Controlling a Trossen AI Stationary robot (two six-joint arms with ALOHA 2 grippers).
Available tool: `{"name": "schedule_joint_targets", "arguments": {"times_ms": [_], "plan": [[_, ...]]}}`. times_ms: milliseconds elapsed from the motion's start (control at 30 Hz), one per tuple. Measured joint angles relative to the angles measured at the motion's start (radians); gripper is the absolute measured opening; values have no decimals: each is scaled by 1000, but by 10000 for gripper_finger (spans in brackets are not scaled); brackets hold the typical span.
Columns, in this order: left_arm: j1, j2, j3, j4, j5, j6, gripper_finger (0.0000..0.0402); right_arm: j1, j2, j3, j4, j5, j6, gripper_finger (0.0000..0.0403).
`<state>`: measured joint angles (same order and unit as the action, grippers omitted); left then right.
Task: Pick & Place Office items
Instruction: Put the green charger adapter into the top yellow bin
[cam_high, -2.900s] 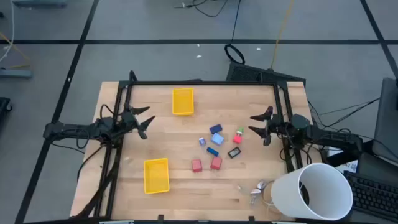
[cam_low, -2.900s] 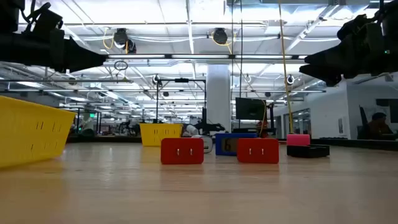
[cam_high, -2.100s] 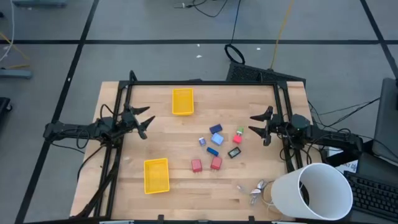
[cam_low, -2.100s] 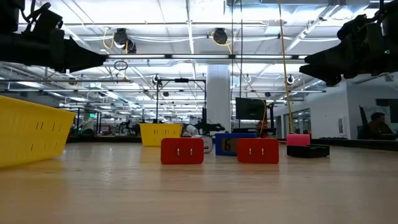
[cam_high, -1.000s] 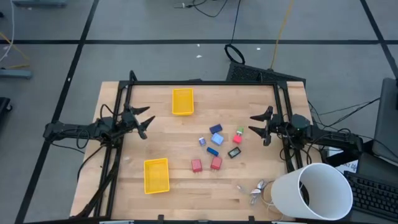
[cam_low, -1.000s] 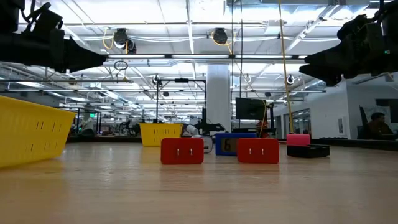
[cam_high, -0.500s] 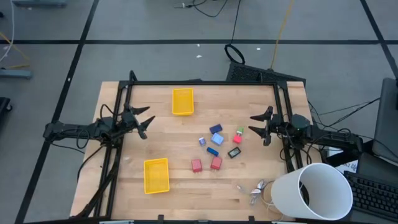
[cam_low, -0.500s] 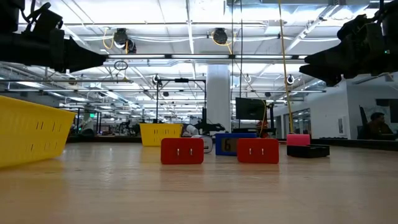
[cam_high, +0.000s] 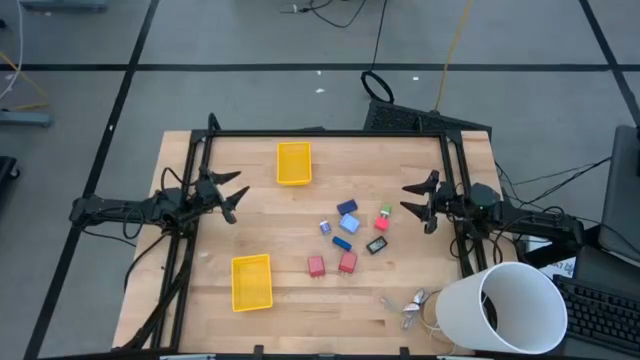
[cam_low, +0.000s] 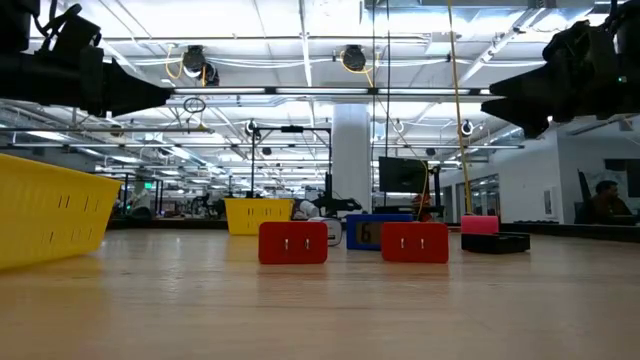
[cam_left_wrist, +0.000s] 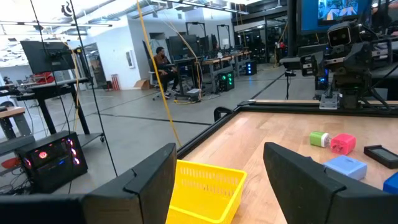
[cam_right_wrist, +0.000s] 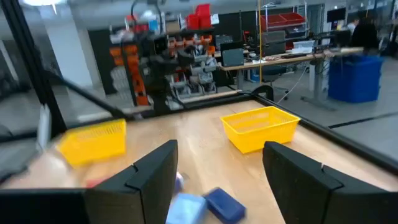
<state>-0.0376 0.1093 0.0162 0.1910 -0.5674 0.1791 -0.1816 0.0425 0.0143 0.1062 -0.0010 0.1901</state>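
- Presently, both arms are parked at opposite table edges, which I judge to be a ready posture: nothing has been picked, and no item sits in either tray.
- Left gripper (cam_high: 232, 196): at the left edge of the table (cam_high: 250, 225), fingers spread apart and holding nothing. Its wrist camera looks between the two fingers toward the far yellow tray (cam_high: 293, 163).
- Right gripper (cam_high: 422, 202): at the right edge, fingers likewise parted and empty, pointing inward at the item cluster.
- Office items (cam_high: 347, 238): lying loose on the bare wood right of centre, between the two grippers but much nearer the right one. All are apart from any finger.
- Cluster make-up: two red blocks (cam_high: 332, 264) at the near side, just beside each other; blue pieces (cam_high: 347, 217) behind them; a pink piece (cam_high: 383, 219) and a flat black piece (cam_high: 377, 245) on the side closest to the right gripper.
- Near yellow tray (cam_high: 251, 281): stands left of the red blocks, closer to the left arm. Both trays appear empty, evidently set out as receiving bins.
- Off-task objects: silvery metal bits (cam_high: 412, 304) and a large white tube (cam_high: 497, 305) at the near right corner.
- Assessment: the right gripper is best placed for a first pick; the pink and black pieces lie close together, so a clean approach needs care.
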Motion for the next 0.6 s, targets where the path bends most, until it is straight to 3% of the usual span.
{"name": "schedule_joint_targets", "arguments": {"times_ms": [233,367,500,600], "plan": [[0,0,0,0,0,0,241,0,0,0,57,0,175,224],[0,0,0,0,0,0,241,-1,0,0,76,16,168,224],[0,0,0,0,0,0,241,-1,10,0,78,114,141,226],[0,0,0,0,0,0,241,2,59,0,66,104,145,241]]}}
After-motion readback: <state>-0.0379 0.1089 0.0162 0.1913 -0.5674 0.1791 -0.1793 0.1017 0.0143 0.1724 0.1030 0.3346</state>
